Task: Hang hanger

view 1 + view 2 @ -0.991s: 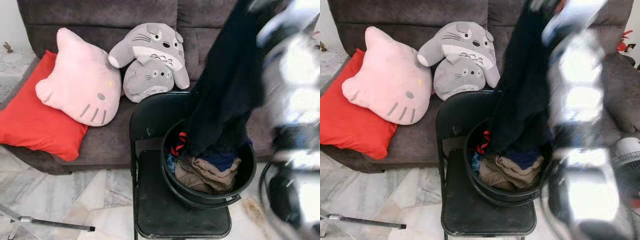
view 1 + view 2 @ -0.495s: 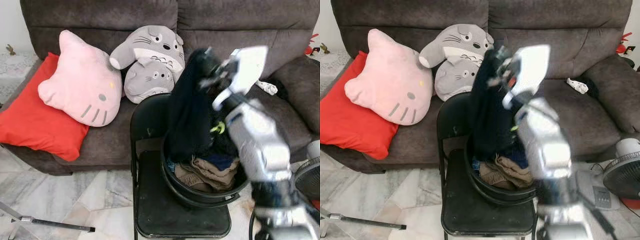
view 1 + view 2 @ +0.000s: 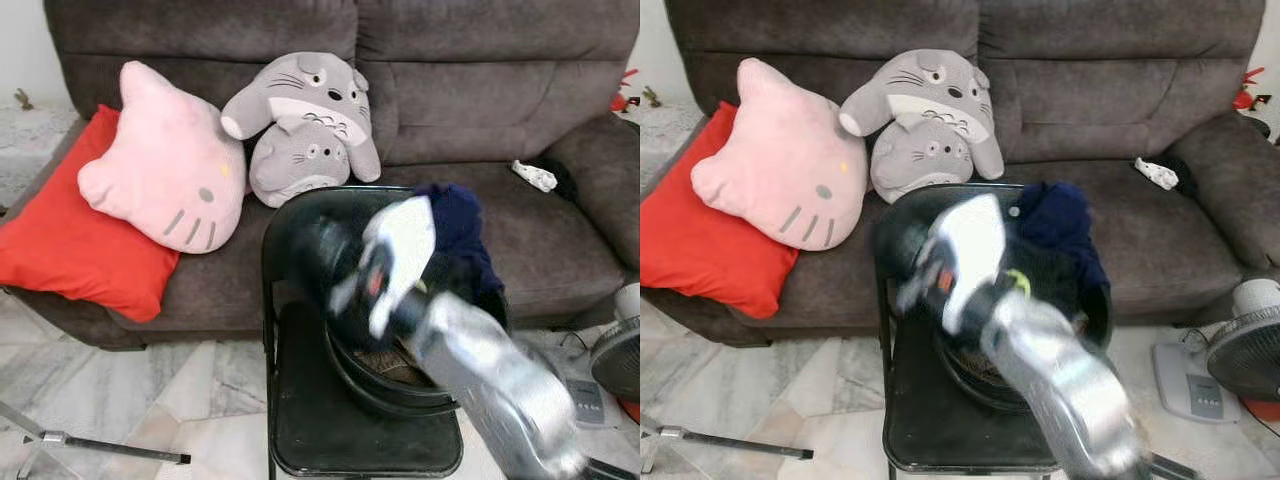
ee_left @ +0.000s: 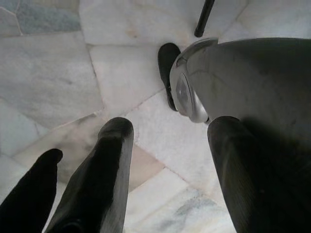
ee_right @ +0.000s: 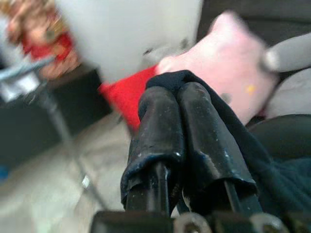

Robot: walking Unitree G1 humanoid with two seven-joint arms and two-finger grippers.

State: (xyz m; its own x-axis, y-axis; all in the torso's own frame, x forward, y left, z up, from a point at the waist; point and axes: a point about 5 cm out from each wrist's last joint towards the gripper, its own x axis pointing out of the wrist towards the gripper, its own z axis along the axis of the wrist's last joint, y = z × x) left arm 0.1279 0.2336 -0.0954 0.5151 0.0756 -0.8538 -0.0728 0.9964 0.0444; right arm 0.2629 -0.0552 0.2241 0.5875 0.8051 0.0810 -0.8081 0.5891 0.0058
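A dark navy garment (image 3: pixel 455 225) lies bunched over the back of a black basket (image 3: pixel 400 397) that stands on a black folding chair (image 3: pixel 330 420). My right arm is blurred and reaches across the basket toward the chair back, ending in my right gripper (image 3: pixel 305 250). In the right wrist view that gripper (image 5: pixel 177 97) is shut, with a black garment (image 5: pixel 272 179) folded over its tips and trailing off. My left gripper (image 4: pixel 170 128) hangs open over the marble floor beside my own foot. No hanger can be made out.
Behind the chair is a brown sofa (image 3: pixel 480 90) with a pink cat cushion (image 3: pixel 165 165), a grey plush (image 3: pixel 305 120), a red cushion (image 3: pixel 70 240) and a small white item (image 3: pixel 530 175). A fan (image 3: pixel 620 355) stands at the right. A stand's leg (image 3: pixel 100 447) lies on the floor at the left.
My right arm has swung down from high up and leftward across the basket. The black garment, which hung tall from the gripper, now sits low over the basket.
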